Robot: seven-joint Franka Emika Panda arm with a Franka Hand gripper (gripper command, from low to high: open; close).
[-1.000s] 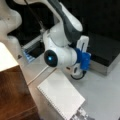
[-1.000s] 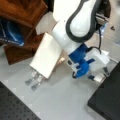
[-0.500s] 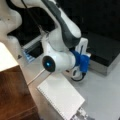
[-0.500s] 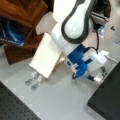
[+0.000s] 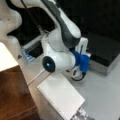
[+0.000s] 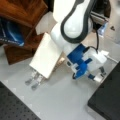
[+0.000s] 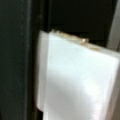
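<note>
Since half a second ago the arm has hardly moved, and the gripper (image 6: 99, 75) is no closer to the black box (image 6: 107, 100). It now hangs low over the grey table (image 6: 57, 100), just beside the box's near edge.

Much is hard for us to make out. The fingers are small and smeared below the blue mount (image 6: 78, 62), and we cannot tell whether they are spread or pressed together, or whether anything sits between them. In a front view the blue mount (image 5: 83, 62) and the arm's thick white joint cover the fingers almost wholly; only a dark loop shows beneath. The black box (image 5: 105, 50) is cut off at the frame edge in both front views.

The wrist view gives us only a pale slab (image 7: 80, 80) filling most of the frame against darkness, its top edge tinged brown. We cannot say what it is.

The white pad (image 6: 47, 55) lies flat on the table, well apart from the gripper, in both front views. In a front view it rests beside a wooden shelf (image 6: 22, 15), with small metal pieces (image 6: 33, 80) at its lower end. In a front view the white pad (image 5: 62, 97) shows a dotted edge.
</note>
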